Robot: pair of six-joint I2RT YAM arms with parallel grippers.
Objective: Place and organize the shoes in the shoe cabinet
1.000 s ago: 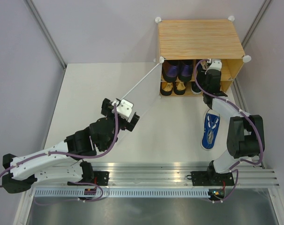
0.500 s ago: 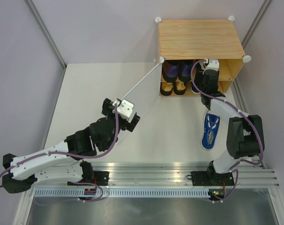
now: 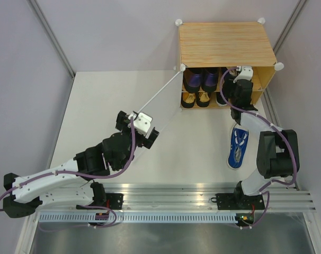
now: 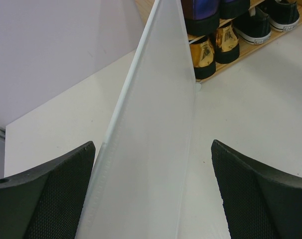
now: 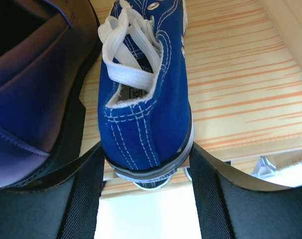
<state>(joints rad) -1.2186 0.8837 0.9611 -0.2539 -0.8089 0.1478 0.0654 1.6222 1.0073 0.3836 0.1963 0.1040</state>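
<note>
right claw (image 5: 146, 155): clamps canvas blue sneaker (image 5: 146, 99) | cabinet shelf (image 5: 240, 74): striped wood-grain

Bright, even light casts only soft, faint shadows.

White table (image 3: 97, 106) is the reference. Lilac wall panels (image 3: 107, 32) stand behind it and on both sides. Grey poles (image 3: 50, 38) run up at its back corners. A slotted aluminium rail (image 3: 176, 193) lies along its near edge.
</note>
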